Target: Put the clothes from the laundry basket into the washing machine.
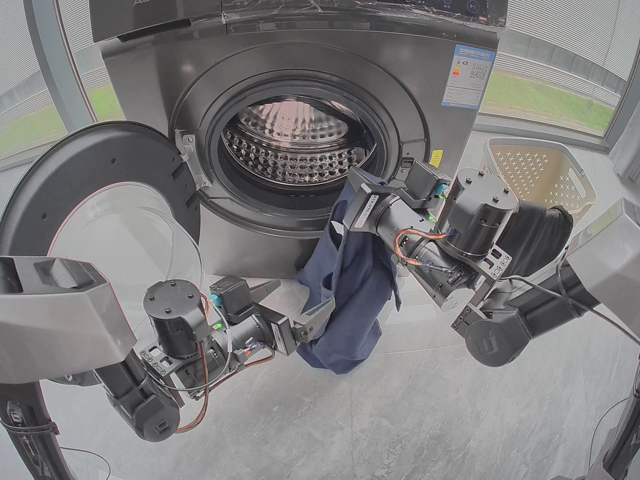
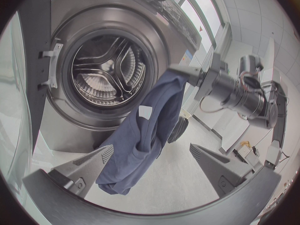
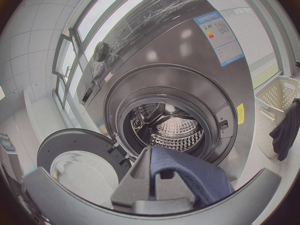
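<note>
At my far left, the round dark door with its clear glass bowl (image 1: 80, 175) is standing swung wide open off the grey front-loading washing machine (image 1: 300, 55). My left gripper (image 2: 150, 150) is hovering low with its jaws spread wide, gripping nothing, one finger just beside the lower folds of the navy blue garment (image 1: 350, 281). That soft cloth is hanging limp in front of the lower right rim of the machine's opening, outside the ribbed steel drum (image 1: 293, 141). My right gripper (image 1: 358, 193) is pinching its top bunch, jaws closed down on the cloth.

I am judging it light, soft and floppy. It will be sagging and trailing, so a second hold near the low hem should be helping it clear the rim.

At the far right, a black garment (image 1: 543, 235) is draping over the rim of the cream perforated plastic laundry basket (image 1: 540, 168). My right arm is hiding part of that basket, so I am not seeing what is lying inside, and I cannot tell whether the navy hem is touching the floor.
</note>
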